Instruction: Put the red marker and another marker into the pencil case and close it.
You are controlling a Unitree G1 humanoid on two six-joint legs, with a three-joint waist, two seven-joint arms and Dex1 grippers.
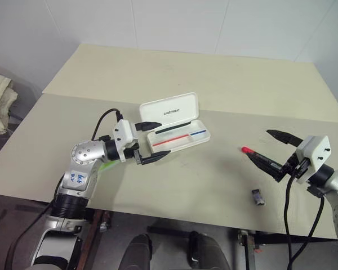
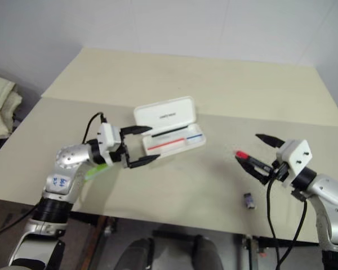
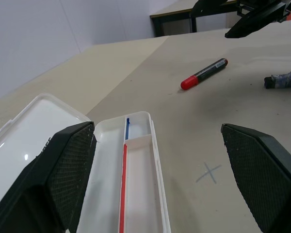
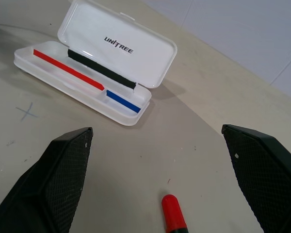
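Lying just below the right pincer (image 1: 277,156): the red marker (image 1: 259,158).

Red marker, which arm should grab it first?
Right, probably. The red marker lies just before the open right tool, while the left tool hovers by the case.

A small dark grey stubby object (image 1: 258,197) lies on the cream table (image 1: 214,79).
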